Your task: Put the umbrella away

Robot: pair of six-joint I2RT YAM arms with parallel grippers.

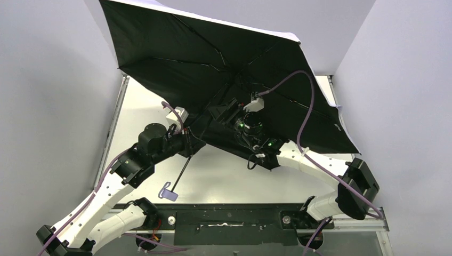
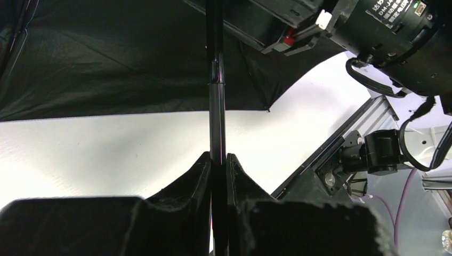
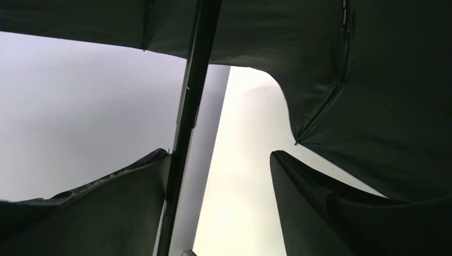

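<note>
The umbrella [image 1: 186, 48] is open and tilted over the back of the table, with its black lining facing me and a pale edge along the top. Its black shaft [image 1: 184, 170] slants down to the lavender handle [image 1: 168, 192] near the front. My left gripper [image 1: 187, 144] is shut on the shaft [image 2: 216, 96], and its jaws [image 2: 217, 160] pinch it from both sides. My right gripper [image 1: 216, 113] reaches under the canopy [image 3: 373, 80] near the hub. It is open [image 3: 218, 154], with the shaft [image 3: 189, 106] running beside its left finger. The hub is hidden.
The white table [image 1: 224, 176] is boxed in by grey walls at the left, back and right. A black strip [image 1: 229, 221] runs along the near edge between the arm bases. The right arm's wrist [image 2: 394, 32] hangs close above the left gripper.
</note>
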